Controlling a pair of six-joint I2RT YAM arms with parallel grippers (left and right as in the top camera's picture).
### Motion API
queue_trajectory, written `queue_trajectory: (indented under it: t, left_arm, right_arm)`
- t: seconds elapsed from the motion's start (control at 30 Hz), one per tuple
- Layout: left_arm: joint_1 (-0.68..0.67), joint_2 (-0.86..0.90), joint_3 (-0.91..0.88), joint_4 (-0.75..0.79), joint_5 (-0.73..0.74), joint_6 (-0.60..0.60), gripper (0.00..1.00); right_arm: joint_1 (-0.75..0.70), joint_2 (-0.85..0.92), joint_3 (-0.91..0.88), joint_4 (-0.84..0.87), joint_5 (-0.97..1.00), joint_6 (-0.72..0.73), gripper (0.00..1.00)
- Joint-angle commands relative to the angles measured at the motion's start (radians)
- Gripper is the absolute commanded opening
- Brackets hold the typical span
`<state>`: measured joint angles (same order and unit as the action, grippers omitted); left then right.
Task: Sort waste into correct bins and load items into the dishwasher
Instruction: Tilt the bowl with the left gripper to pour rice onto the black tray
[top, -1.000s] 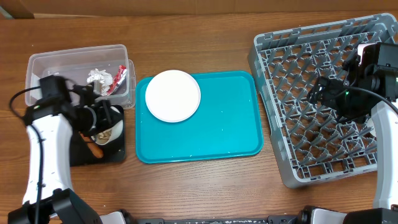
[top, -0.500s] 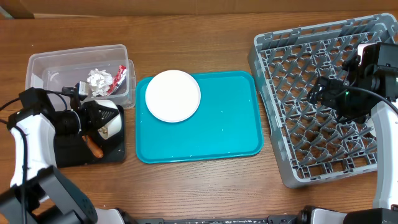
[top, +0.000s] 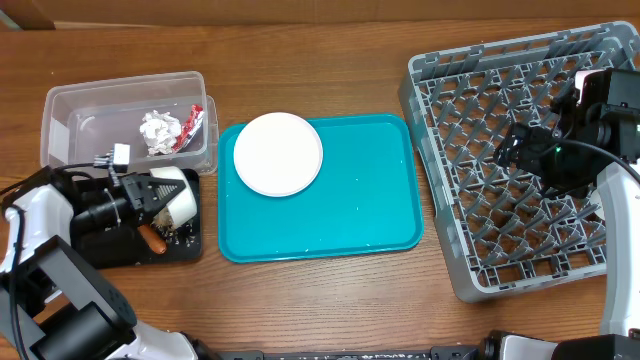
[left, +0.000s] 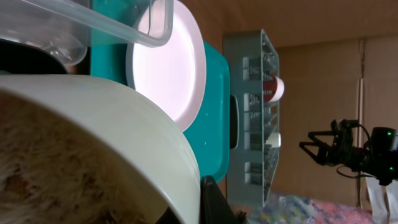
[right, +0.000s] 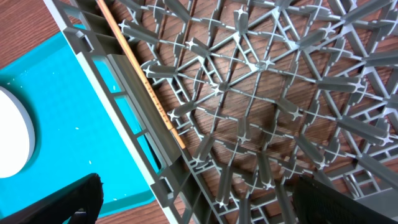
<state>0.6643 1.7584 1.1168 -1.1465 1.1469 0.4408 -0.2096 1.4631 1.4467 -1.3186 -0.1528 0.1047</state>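
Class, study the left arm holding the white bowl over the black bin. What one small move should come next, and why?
Probably tip the bowl a little further over the black bin. The left gripper holds it on its side above the bin, and the left wrist view shows brownish residue inside, so it seems not yet ready for the dish rack.

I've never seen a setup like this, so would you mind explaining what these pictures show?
Two robot arms sit at a table. One picture looks down from above; the other two come from cameras on each wrist. On the table are a clear bin holding scraps, a black tray, a teal tray carrying a white plate, and a grey dish rack with a chopstick in it. The left gripper holds a tilted white bowl over the black tray; the right gripper hangs open over the rack.
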Motion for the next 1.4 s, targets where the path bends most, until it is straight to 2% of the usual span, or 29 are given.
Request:
queue_trajectory:
  t: [0.0, 0.4, 0.43, 0.5, 0.53, 0.57, 0.6, 0.63, 0.7, 0.87, 1.0, 1.07, 1.13, 1.2, 1.27, 1.33, 1.37]
  left_arm:
    - [0.037, 0.004, -0.003, -0.014, 0.069, 0.061, 0.04]
    - [0.065, 0.004, -0.003, -0.043, 0.116, 0.036, 0.04]
    - [0.065, 0.004, -0.003, -0.055, 0.129, 0.015, 0.04]
    - [0.069, 0.004, -0.003, -0.059, 0.202, 0.066, 0.04]
    - [0.071, 0.006, -0.003, -0.058, 0.219, 0.021, 0.04]
    - [0.072, 0.006, -0.003, -0.05, 0.248, 0.045, 0.04]
    - [0.074, 0.006, -0.003, -0.019, 0.248, 0.031, 0.04]
    - [0.076, 0.011, -0.003, -0.006, 0.249, -0.037, 0.04]
    - [0.077, 0.013, -0.003, -0.004, 0.246, -0.027, 0.04]
    - [0.078, 0.02, -0.004, 0.041, 0.157, -0.105, 0.04]
    - [0.084, 0.02, -0.004, 0.027, 0.161, -0.074, 0.04]
    - [0.084, 0.018, -0.004, 0.014, 0.183, -0.019, 0.04]
    - [0.088, 0.023, -0.004, 0.025, 0.178, -0.067, 0.04]
    - [0.093, 0.022, -0.004, 0.021, 0.175, -0.039, 0.04]
    - [0.103, 0.032, -0.004, 0.073, 0.108, -0.209, 0.04]
    - [0.115, 0.034, -0.004, 0.051, 0.163, -0.146, 0.04]
    - [0.124, 0.034, -0.004, 0.06, 0.157, -0.155, 0.04]
  right_arm:
    - [-0.002, -0.016, 0.023, 0.006, -0.006, 0.0, 1.0]
    - [-0.002, -0.016, 0.023, 0.009, -0.006, 0.0, 1.0]
    - [-0.002, -0.016, 0.023, 0.009, -0.006, 0.0, 1.0]
    - [-0.002, -0.016, 0.023, 0.009, -0.006, 0.0, 1.0]
    - [-0.002, -0.016, 0.023, 0.009, -0.006, 0.0, 1.0]
    - [-0.002, -0.016, 0.023, 0.009, -0.006, 0.0, 1.0]
    - [-0.002, -0.016, 0.023, 0.009, -0.006, 0.0, 1.0]
    - [-0.002, -0.016, 0.023, 0.009, -0.006, 0.0, 1.0]
    - [-0.002, -0.016, 0.023, 0.009, -0.006, 0.0, 1.0]
    - [-0.002, -0.016, 0.023, 0.01, -0.006, 0.0, 1.0]
    - [-0.002, -0.016, 0.023, 0.012, -0.006, 0.0, 1.0]
    - [-0.002, -0.016, 0.023, 0.012, -0.006, 0.0, 1.0]
    - [-0.002, -0.016, 0.023, 0.012, -0.006, 0.0, 1.0]
    - [-0.002, -0.016, 0.023, 0.012, -0.006, 0.0, 1.0]
    - [-0.002, -0.016, 0.023, 0.013, -0.006, 0.0, 1.0]
    - [-0.002, -0.016, 0.023, 0.012, -0.006, 0.0, 1.0]
    - [-0.002, -0.016, 0.023, 0.012, -0.006, 0.0, 1.0]
